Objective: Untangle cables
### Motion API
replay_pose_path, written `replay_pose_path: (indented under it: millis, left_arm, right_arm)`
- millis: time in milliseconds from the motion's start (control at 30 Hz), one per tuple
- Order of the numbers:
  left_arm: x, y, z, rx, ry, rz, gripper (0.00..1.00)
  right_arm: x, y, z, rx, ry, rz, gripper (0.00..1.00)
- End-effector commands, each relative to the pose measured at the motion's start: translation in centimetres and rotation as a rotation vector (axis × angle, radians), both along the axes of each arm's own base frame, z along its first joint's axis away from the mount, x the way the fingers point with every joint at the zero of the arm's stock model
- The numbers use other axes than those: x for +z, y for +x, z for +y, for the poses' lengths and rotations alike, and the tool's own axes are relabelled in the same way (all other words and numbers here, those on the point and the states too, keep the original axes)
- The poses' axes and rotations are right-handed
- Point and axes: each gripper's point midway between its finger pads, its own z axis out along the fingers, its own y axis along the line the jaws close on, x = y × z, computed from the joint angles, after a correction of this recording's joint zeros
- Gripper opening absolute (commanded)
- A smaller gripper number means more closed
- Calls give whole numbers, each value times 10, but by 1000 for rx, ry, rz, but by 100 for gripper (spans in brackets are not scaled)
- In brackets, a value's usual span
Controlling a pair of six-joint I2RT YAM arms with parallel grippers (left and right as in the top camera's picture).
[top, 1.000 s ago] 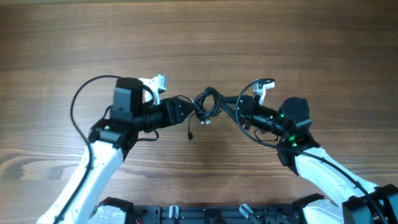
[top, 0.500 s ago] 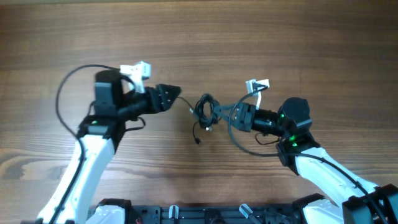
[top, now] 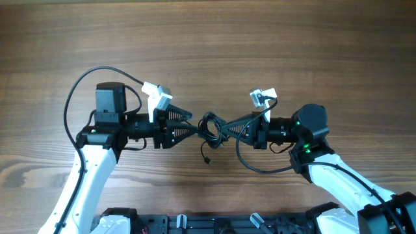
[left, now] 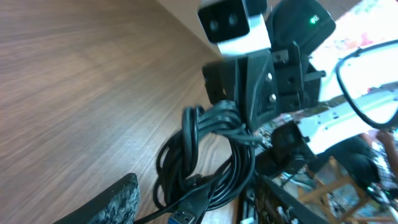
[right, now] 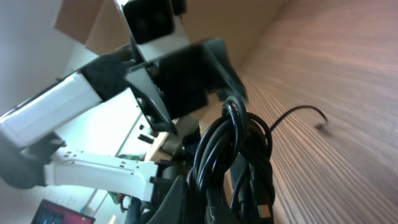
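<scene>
The cables (top: 212,125) are a small knotted bundle of thin black wires, held well above the table between both arms. My right gripper (top: 242,130) is shut on the bundle's right side; in the right wrist view the loops (right: 231,146) rise out of its jaws (right: 233,202). My left gripper (top: 193,126) is open, its fingertips at the bundle's left edge. In the left wrist view the bundle (left: 211,155) hangs ahead, between the two padded fingers, with a blue-tipped USB plug (left: 181,215) by the jaws (left: 186,208). Both fingers are in view.
One loose wire end with a tiny plug (top: 207,159) hangs down from the bundle toward the near side; it also shows in the right wrist view (right: 318,123). The wooden table (top: 208,45) stretches all round. Thicker black robot cables loop beside each arm.
My left gripper has risen a little beside the bundle, and its jaws have opened. My right gripper has kept hold and shifted the bundle slightly left.
</scene>
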Motion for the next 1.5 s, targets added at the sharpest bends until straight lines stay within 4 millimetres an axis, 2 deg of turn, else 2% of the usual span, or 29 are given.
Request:
replay_pose_path:
  millis: [0, 67, 133, 167, 233, 367, 433, 467, 533, 600, 633, 667, 733, 800, 900, 967, 1033, 1133, 1333, 1400, 1467]
  left_arm:
    - [-2, -13, -18, -94, -13, -19, 61]
    - [-6, -13, -25, -108, 10, -37, 63]
    - [-4, -12, -26, -111, 7, -62, 70]
    - [-3, -11, -27, -111, 6, -65, 69]
    - [-3, -14, -29, -122, 5, -62, 49]
    - [-3, -28, -45, -192, 3, -66, 34]
    - [-6, -28, -48, -192, 27, -82, 5]
    - [-9, -25, -48, -178, 43, -87, 4]
    - [-14, -12, -39, -101, 78, -46, 4]
    - [-14, 2, -24, -17, 75, 7, 4]
    - [-14, 9, -15, 24, 71, 34, 4]
    - [-14, 18, -3, 85, 63, 79, 4]
    - [-14, 28, 12, 158, 50, 137, 4]
    - [-14, 36, 26, 233, 28, 222, 4]
    - [-13, 45, 30, 313, -5, 359, 4]
    - [-22, 56, 38, 432, 9, 473, 4]
    - [-28, 63, 45, 510, 20, 534, 4]
    - [-34, 67, 47, 558, 45, 541, 4]
    - [-47, 68, 11, 577, 190, 425, 4]
    - [-45, 67, -5, 562, 211, 369, 4]
    - [-46, 67, -16, 577, 247, 318, 4]
  right_arm:
    - [15, -6, 1, 45, 34, 0, 4]
    - [15, -11, 1, 76, 33, 4, 4]
    - [15, -13, 1, 91, 31, 30, 4]
    - [15, -14, 1, 91, 31, 28, 4]
    - [16, -9, 1, 67, 36, 24, 4]
    - [16, -4, 1, 38, 39, 23, 4]
    - [17, -4, 1, 37, 40, 22, 4]
    - [17, -3, 1, 29, 40, 23, 7]
    - [17, 3, 1, -7, 43, -5, 22]
    - [13, 17, 0, -82, 35, 5, 59]
    - [8, 24, -1, -128, 26, 36, 67]
    - [0, 35, -3, -187, 9, 81, 81]
    - [-7, 43, -6, -238, -9, 110, 90]
    - [-10, 42, -5, -236, -18, 114, 100]
    - [-12, 34, 13, -230, -26, 119, 98]
    - [-24, 35, 30, -316, -48, 221, 74]
    - [-33, 33, 44, -391, -42, 369, 72]
    - [-32, 21, 60, -400, -20, 450, 72]
    - [-33, 18, 62, -395, 6, 562, 63]
    - [-33, 18, 62, -392, 18, 613, 57]
    - [-33, 18, 62, -395, 38, 697, 46]
